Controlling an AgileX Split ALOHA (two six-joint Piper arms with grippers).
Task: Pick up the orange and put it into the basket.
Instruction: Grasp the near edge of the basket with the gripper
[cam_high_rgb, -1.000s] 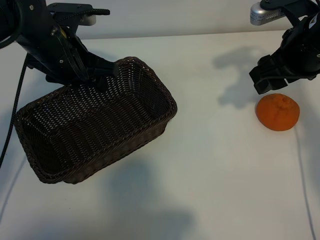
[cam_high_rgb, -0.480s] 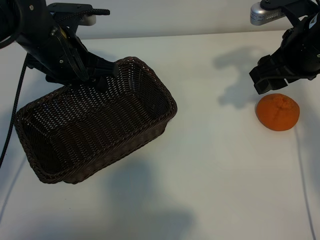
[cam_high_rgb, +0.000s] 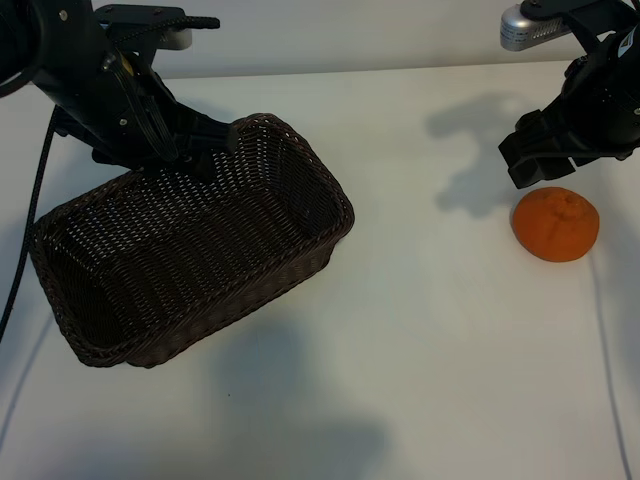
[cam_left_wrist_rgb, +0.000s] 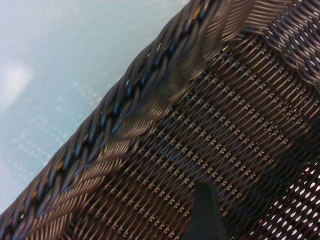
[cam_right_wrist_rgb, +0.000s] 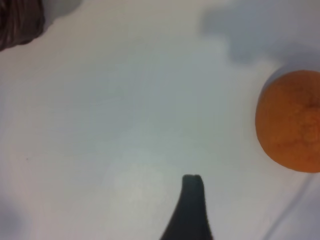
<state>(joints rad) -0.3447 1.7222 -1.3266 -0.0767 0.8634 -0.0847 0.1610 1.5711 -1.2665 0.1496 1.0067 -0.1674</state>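
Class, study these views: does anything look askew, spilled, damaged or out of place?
Only the basket stands out: it sits skewed, corner-on to the table's edges. It looks whole and nothing is spilled. The orange lies intact on the table, well to its right, just below the right tool.

In the right wrist view the picture's edge is cutting off the far side of the orange (cam_right_wrist_rgb: 289, 120), and only a corner of the basket (cam_right_wrist_rgb: 20, 22) is showing. The left hand (cam_high_rgb: 205, 150) is hiding part of the basket's rim; its fingertips are lying in shadow.
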